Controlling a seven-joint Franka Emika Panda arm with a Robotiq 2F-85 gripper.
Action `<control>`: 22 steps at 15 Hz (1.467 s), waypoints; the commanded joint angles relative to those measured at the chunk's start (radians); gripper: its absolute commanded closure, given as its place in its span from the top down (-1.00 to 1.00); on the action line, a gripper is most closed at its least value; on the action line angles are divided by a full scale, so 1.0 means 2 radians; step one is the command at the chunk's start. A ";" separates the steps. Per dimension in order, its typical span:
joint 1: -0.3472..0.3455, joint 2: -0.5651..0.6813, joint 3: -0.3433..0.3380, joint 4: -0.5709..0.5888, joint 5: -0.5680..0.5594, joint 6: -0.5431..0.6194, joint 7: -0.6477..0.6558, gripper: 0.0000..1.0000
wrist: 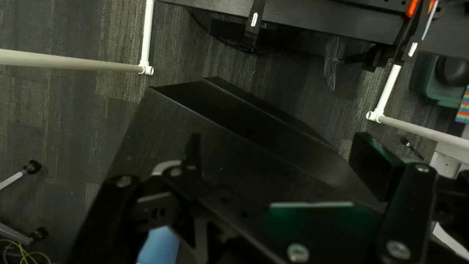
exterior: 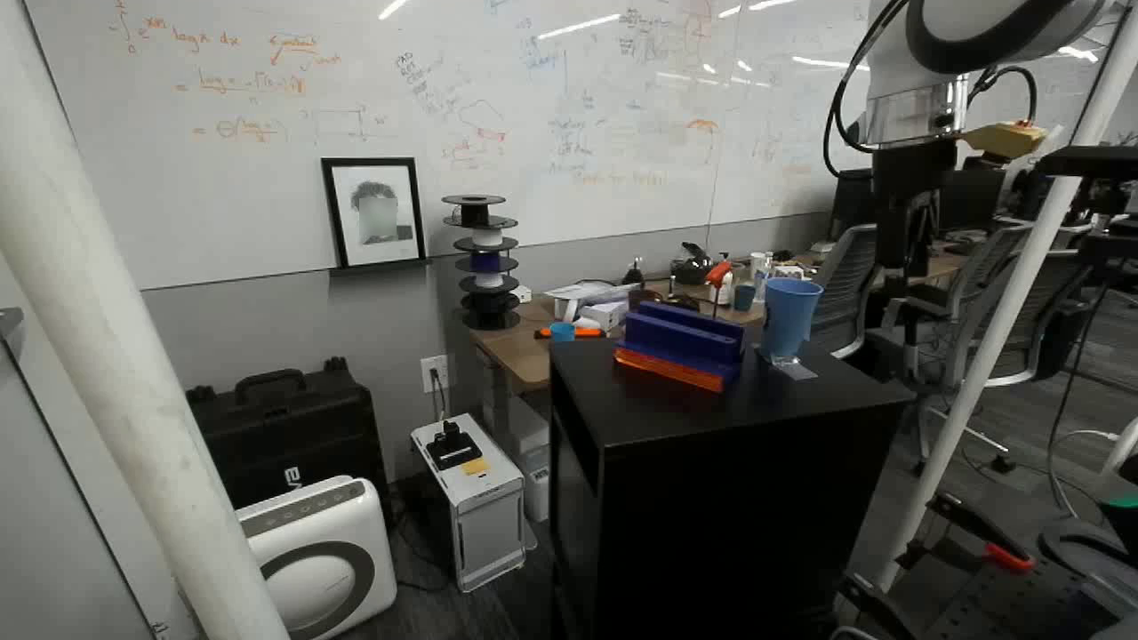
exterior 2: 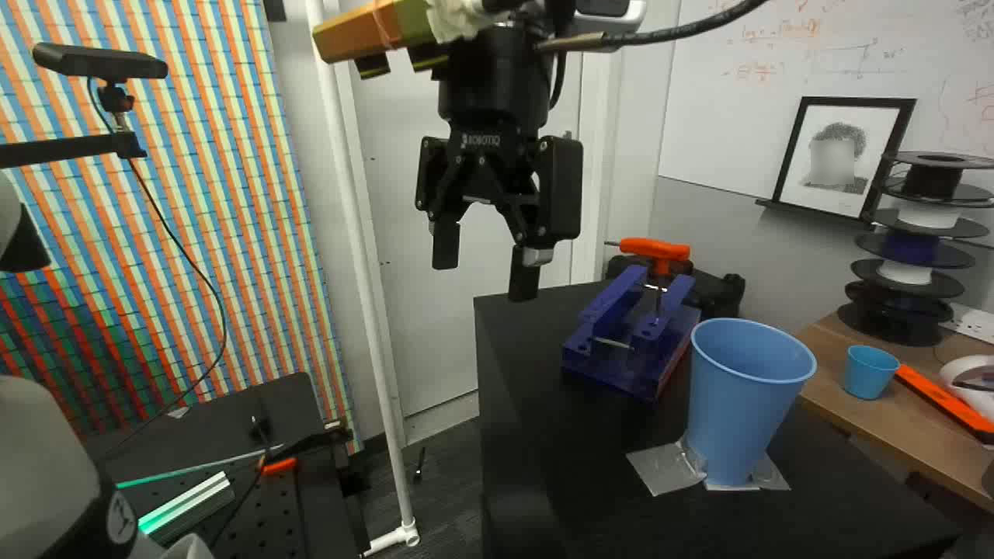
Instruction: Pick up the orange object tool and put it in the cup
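Observation:
The orange tool (exterior 2: 655, 248) has an orange T-shaped handle and a thin metal shaft. It stands upright in a blue holder (exterior 2: 613, 373) with an orange-red base, on the black cabinet top. Its handle also shows in an exterior view (exterior: 718, 273). The light-blue cup (exterior 2: 749, 404) stands upright beside the holder, taped down, and shows in an exterior view (exterior: 789, 318). A piece of the cup shows in the wrist view (wrist: 159, 246). My gripper (exterior 2: 484, 261) is open and empty, above the cabinet's edge and apart from tool and cup. Its fingers are spread in the wrist view (wrist: 282, 157).
The black cabinet (exterior: 640, 418) has drop-off edges. A wooden desk (exterior 2: 823, 349) beside it holds a small blue cup (exterior 2: 870, 373), a flat orange item (exterior 2: 943, 400) and stacked spools (exterior 2: 905, 283). White poles (exterior 2: 361, 233) stand around the cabinet.

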 commanded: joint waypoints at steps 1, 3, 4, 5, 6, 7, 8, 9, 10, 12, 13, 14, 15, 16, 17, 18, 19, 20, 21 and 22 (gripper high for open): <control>0.004 0.000 -0.003 0.002 -0.001 -0.001 0.001 1.00; 0.004 -0.001 -0.003 0.003 -0.001 -0.001 0.001 1.00; 0.004 -0.001 -0.003 0.003 -0.001 -0.001 0.001 1.00; 0.004 -0.001 -0.003 0.003 -0.001 -0.001 0.001 1.00; 0.004 -0.001 -0.003 0.003 -0.001 -0.001 0.001 1.00; 0.004 -0.001 -0.003 0.003 -0.001 -0.001 0.001 1.00; 0.004 -0.001 -0.003 0.003 -0.001 -0.001 0.001 1.00; 0.004 -0.001 -0.003 0.003 -0.001 -0.001 0.001 1.00; 0.004 -0.001 -0.003 0.003 -0.001 -0.001 0.001 1.00; 0.001 0.014 0.003 0.014 0.002 0.027 0.032 1.00; 0.000 0.017 0.006 0.016 0.002 0.043 0.047 1.00; 0.000 0.023 0.010 0.022 0.000 0.068 0.065 1.00; -0.002 0.031 0.015 0.027 -0.002 0.094 0.085 1.00; -0.004 0.042 0.020 0.037 -0.006 0.115 0.102 1.00; -0.008 0.055 0.024 0.047 -0.007 0.140 0.123 1.00; -0.009 0.068 0.027 0.059 -0.005 0.162 0.142 1.00; -0.010 0.082 0.028 0.072 0.001 0.184 0.161 1.00; -0.010 0.098 0.028 0.087 0.011 0.203 0.181 1.00; -0.010 0.110 0.028 0.098 0.018 0.219 0.201 1.00; -0.013 0.124 0.031 0.107 0.014 0.244 0.225 1.00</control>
